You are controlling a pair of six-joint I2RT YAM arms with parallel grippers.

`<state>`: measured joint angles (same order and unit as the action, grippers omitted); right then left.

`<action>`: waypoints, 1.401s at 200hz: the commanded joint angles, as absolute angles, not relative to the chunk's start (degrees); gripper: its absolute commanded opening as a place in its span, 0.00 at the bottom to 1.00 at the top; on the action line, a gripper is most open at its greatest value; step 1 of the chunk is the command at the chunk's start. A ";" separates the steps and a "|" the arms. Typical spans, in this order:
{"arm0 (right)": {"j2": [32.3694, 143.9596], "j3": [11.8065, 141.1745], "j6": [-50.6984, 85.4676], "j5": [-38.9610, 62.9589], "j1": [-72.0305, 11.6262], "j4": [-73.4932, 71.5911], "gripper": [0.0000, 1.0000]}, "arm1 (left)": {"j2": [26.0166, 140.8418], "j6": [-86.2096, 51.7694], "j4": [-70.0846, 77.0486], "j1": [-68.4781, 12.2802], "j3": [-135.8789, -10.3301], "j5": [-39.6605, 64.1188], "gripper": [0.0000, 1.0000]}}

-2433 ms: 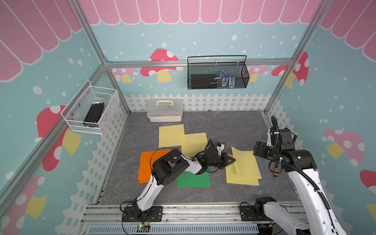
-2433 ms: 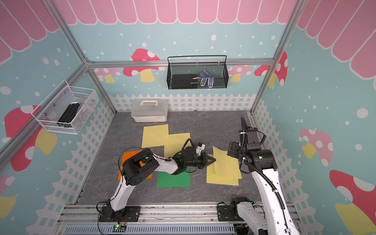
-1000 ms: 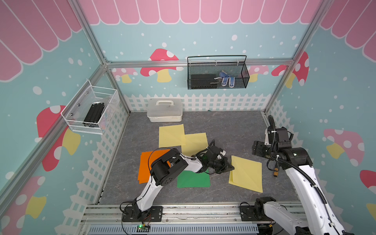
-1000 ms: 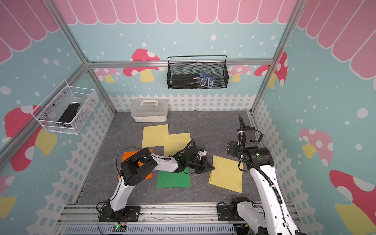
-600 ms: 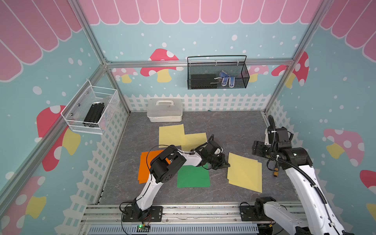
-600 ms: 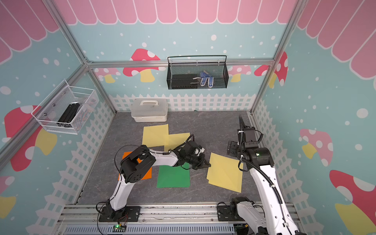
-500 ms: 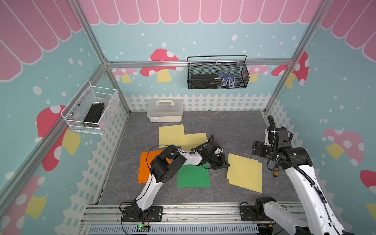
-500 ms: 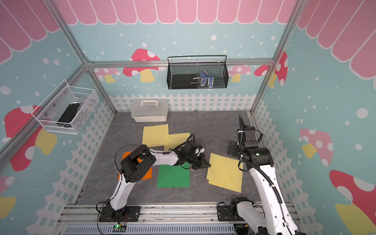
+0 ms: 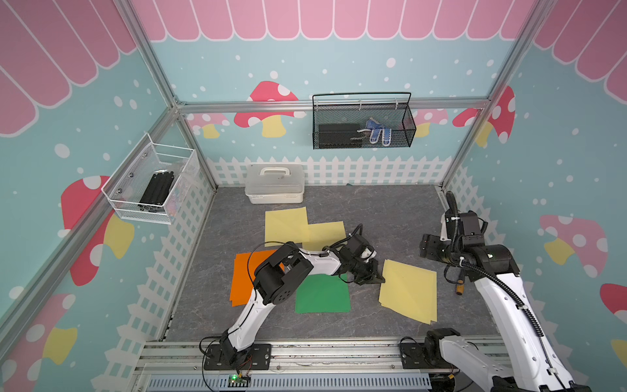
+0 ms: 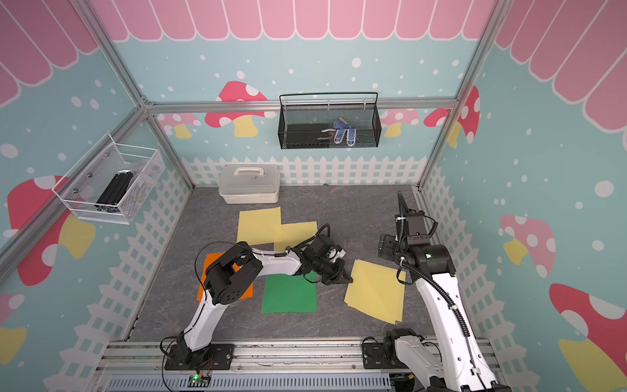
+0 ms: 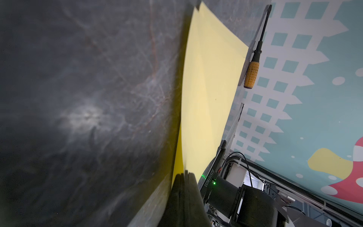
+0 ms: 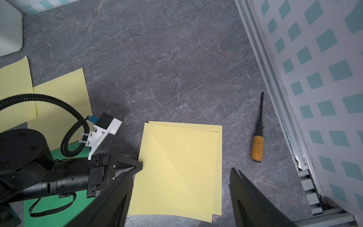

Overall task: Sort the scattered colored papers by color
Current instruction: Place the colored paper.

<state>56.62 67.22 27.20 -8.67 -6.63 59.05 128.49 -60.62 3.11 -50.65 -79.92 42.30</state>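
Right wrist view: left gripper [image 12: 139,165] clamped shut on edge of yellow sheets [image 12: 176,147]; right gripper [image 12: 180,171] wide open, empty, above them.

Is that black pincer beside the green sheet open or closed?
Closed. The left gripper has fingers pressed together on an edge of the yellow paper, no gap showing in the left wrist view.

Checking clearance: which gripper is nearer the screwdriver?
Right: the right gripper hangs open beside the screwdriver; the left gripper is across the yellow sheets, shut on their far edge.
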 commanded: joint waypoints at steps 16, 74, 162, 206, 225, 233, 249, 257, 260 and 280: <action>56.69 66.27 26.85 -8.79 -6.38 58.49 0.81 | 130.04 -59.06 1.48 -50.89 -81.56 43.41 0.00; 56.69 66.05 26.86 -8.70 -6.41 58.36 0.81 | 130.61 -61.05 3.64 -50.98 -81.13 42.27 0.00; 57.04 65.07 26.94 -7.57 -6.39 57.92 0.81 | 131.27 -62.36 4.54 -51.24 -81.44 41.67 0.37; 57.72 61.43 29.53 -5.49 -6.35 56.16 0.78 | 129.35 -61.69 3.91 -50.72 -79.36 39.20 0.51; 57.75 57.76 32.27 -3.50 -6.35 53.95 0.78 | 128.59 -59.81 1.21 -50.67 -79.67 37.74 0.55; 57.61 56.01 33.38 -2.79 -6.37 52.72 0.78 | 128.50 -59.18 -0.01 -50.63 -79.89 37.24 0.55; 57.57 52.97 35.63 -2.52 -6.33 50.95 0.77 | 128.15 -58.91 -0.26 -50.63 -79.38 36.58 0.55; 57.57 51.80 36.54 -2.91 -6.27 50.56 0.77 | 127.91 -58.48 -0.96 -50.65 -79.21 36.16 0.55; 57.57 51.41 36.87 -3.12 -6.24 50.50 0.77 | 127.77 -58.31 -1.25 -50.63 -79.13 35.91 0.55; 56.75 48.51 38.99 -5.15 -5.20 49.68 0.72 | 126.32 -56.95 -2.68 -50.54 -78.29 34.08 0.56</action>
